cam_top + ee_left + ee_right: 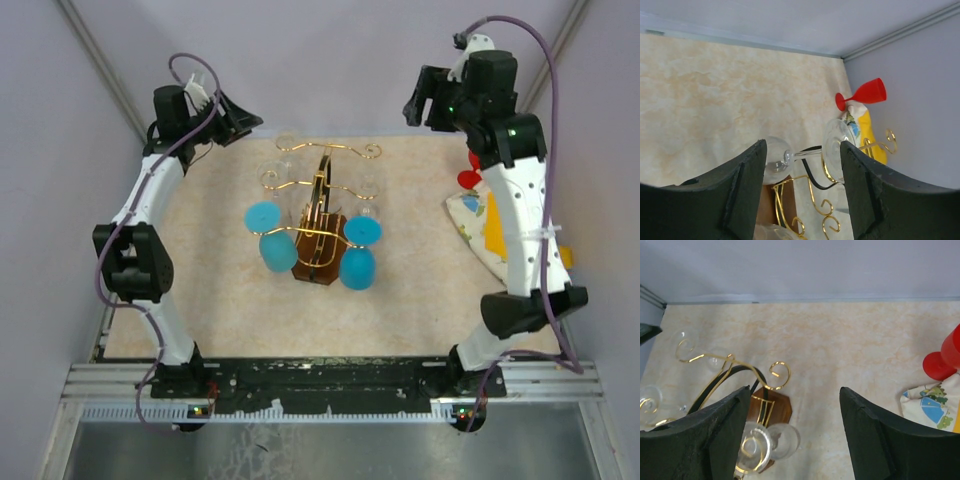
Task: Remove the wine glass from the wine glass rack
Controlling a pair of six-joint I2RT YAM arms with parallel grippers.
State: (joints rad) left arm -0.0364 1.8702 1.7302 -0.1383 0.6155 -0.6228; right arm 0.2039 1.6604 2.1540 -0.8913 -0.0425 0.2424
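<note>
The gold wire wine glass rack (322, 215) stands on its dark wooden base mid-table. Two blue wine glasses (270, 235) (358, 250) hang on its near arms, and clear wine glasses (285, 150) (370, 190) hang on its far arms. My left gripper (235, 125) is open, raised at the rack's far left. In the left wrist view a clear glass (777, 160) hangs between my open fingers (802, 145), farther off. My right gripper (425, 100) is open and empty, high at the far right. The right wrist view shows the open gripper (795, 388), the rack (775, 407) and a clear glass (782, 440) below.
A red wine glass (468, 180) lies on a printed cloth (485, 225) at the right side of the table, under the right arm. It also shows in the left wrist view (867, 93) and the right wrist view (945, 360). Grey walls enclose the table.
</note>
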